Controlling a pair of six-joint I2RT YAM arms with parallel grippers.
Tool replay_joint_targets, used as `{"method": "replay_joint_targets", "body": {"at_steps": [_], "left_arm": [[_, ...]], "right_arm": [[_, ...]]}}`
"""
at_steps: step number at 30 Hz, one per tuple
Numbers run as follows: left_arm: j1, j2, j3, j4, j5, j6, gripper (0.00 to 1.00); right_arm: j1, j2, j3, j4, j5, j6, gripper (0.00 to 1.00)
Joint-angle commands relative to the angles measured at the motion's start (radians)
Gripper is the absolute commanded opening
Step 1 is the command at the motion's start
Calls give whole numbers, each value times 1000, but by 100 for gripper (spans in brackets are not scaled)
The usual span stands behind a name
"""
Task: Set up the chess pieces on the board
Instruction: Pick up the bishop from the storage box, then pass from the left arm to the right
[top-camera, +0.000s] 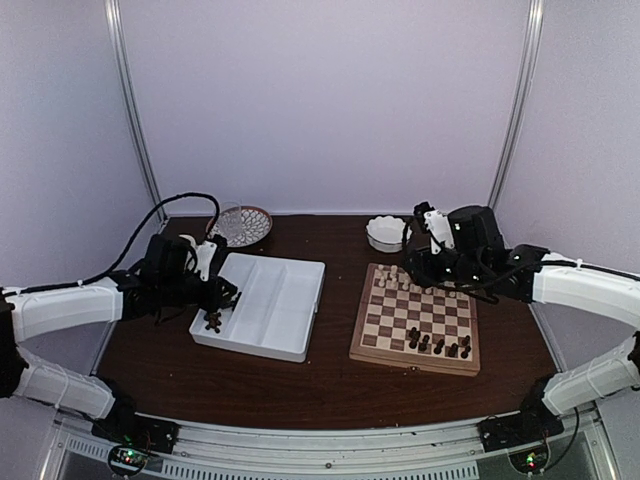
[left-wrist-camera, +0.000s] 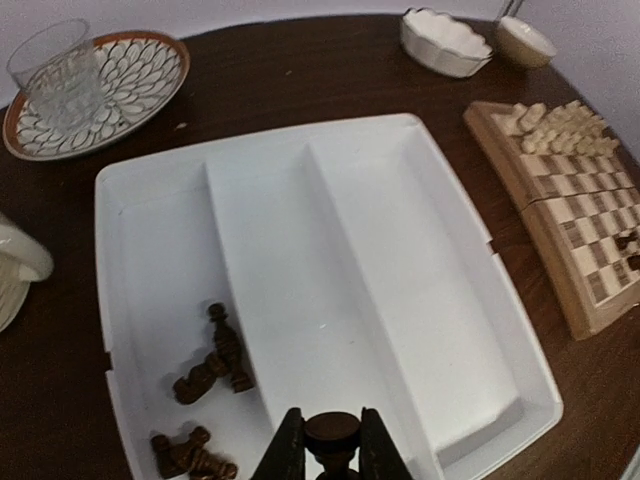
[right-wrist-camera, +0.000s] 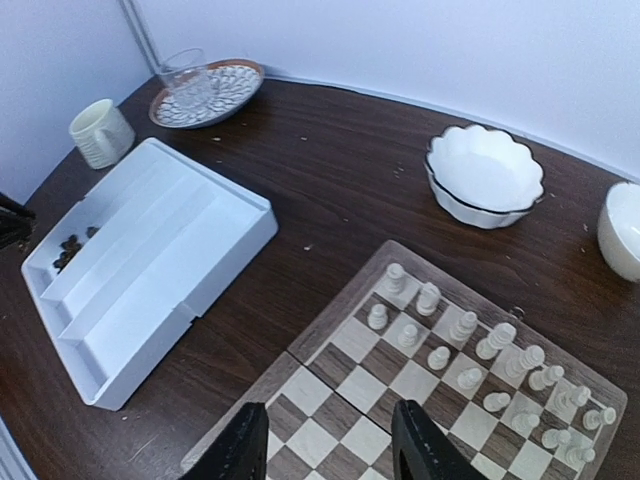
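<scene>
Bottom centre of the left wrist view, the left end effector (left-wrist-camera: 332, 452) is clenched on a dark chess piece (left-wrist-camera: 332, 432) above the white tray (left-wrist-camera: 400, 250), other dark chessmen (left-wrist-camera: 213, 366) lying lower left, while the right end effector (right-wrist-camera: 325, 445) hangs released over the board (right-wrist-camera: 345, 385).

Dark brown wooden table (top-camera: 330, 378): white divided tray (top-camera: 285, 297) at nine o'clock, checked wooden chessboard (top-camera: 395, 320) at three, patterned round plate (top-camera: 256, 228) at eleven, white scalloped bowl (top-camera: 385, 233) at one.

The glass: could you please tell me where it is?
In the left wrist view, the glass stands on the patterned plate, upper left, beyond the white tray.
</scene>
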Motion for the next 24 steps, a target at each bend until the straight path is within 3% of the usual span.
{"method": "replay_joint_targets", "body": {"at_steps": [1,4,7,12,14,18,21,24], "left_arm": [[2,-75,-107,384,348,-71,9],[-3,-77,-137,481,430,-100,9],[-15,-77,-154,537,461,-114,9],[-29,-87,-151,555,447,-205,7],[-35,-101,-157,595,436,-276,6],[-96,-120,-134,619,356,-409,7],[-179,-110,-83,562,249,-478,10],[-248,-85,-73,620,141,-591,10]], "right_arm": [[74,-64,-32,131,-157,-86,47],[176,-90,-31,141,-108,-169,48],[255,-115,-40,164,-49,-236,57],[267,-143,-69,202,-70,-256,67],[267,-159,-72,243,-54,-237,81],[267,-248,-162,374,4,-163,99],[267,-347,-253,461,79,-125,99],[267,-420,-255,404,36,-170,100]]}}
